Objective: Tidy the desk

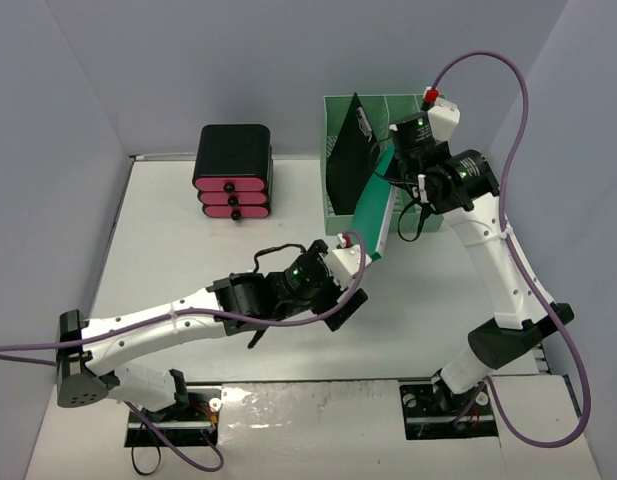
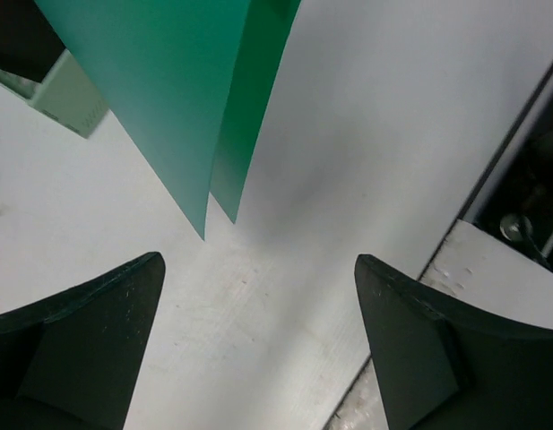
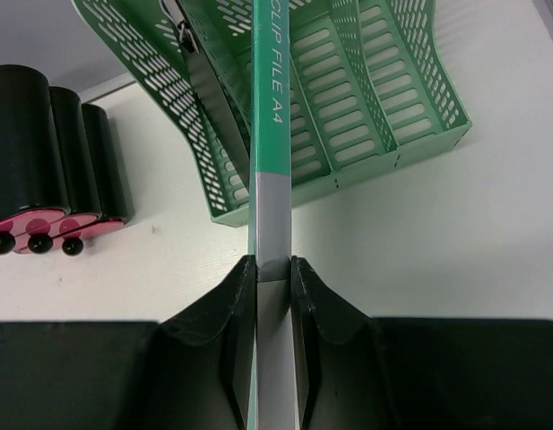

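- Nearest the top camera, the left gripper (image 1: pixel 340 308) hangs over the middle of the white bench (image 1: pixel 188 260), jaws apart and holding nothing. Farther off, the right gripper (image 1: pixel 393 165) holds a green clip file (image 1: pixel 376 215) slanted just beside a green slotted file rack (image 1: pixel 388 105). A black drawer unit (image 1: pixel 233 160) with pink fronts stands well left of the rack.
- Left wrist: the wide-spread fingers (image 2: pixel 106 313) frame the file's lower corner, clear of both. It hangs well above the bench.
- Right wrist: the jaws are clamped on the file's spine, edge-on toward the rack. The rack's left part holds a black clipped folder (image 3: pixel 209 98); the slots to its right look empty. Filing seems to be the step in hand. The next move likely calls for the left gripper to take hold of the file's lower end.
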`<state>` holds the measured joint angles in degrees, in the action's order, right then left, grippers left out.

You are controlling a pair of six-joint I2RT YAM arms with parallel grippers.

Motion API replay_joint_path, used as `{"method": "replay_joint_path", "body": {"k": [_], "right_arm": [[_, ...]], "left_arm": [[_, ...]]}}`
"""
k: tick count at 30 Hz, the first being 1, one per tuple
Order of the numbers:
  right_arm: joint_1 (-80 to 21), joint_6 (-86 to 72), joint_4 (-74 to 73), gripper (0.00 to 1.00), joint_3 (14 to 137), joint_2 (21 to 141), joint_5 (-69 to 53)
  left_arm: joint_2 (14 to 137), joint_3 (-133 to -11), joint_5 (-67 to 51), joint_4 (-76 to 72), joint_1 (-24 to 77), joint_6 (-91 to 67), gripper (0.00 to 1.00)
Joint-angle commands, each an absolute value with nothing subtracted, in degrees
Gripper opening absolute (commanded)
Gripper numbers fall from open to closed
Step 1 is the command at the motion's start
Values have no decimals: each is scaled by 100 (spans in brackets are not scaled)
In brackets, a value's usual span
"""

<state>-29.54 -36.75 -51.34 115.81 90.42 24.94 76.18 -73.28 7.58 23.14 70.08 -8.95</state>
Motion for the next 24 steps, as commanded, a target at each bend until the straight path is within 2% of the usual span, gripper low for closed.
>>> {"method": "replay_joint_path", "body": {"k": [1, 12, 13, 18, 24], "right_arm": [[-2909, -3638, -4964, 0, 11898, 9053, 2411], [-2901, -3691, -5135, 0, 12121, 9098, 2170], [-2907, -3691, -5166, 0, 12140, 9110, 2144], [-2901, -3691, -5272, 0, 12198, 9097, 2093], [-2896, -3691, -5313, 0, 12190, 9053, 2065]], "left_arm": [[7736, -7440, 2201, 1198, 7221, -215, 84], [8150, -7187, 3370, -192, 7383, 733, 84], [8194, -7150, 3439, -324, 7383, 796, 82], [8321, -7042, 3703, -835, 7426, 1128, 59], [8292, -6987, 3964, -1147, 7449, 1398, 19]]}}
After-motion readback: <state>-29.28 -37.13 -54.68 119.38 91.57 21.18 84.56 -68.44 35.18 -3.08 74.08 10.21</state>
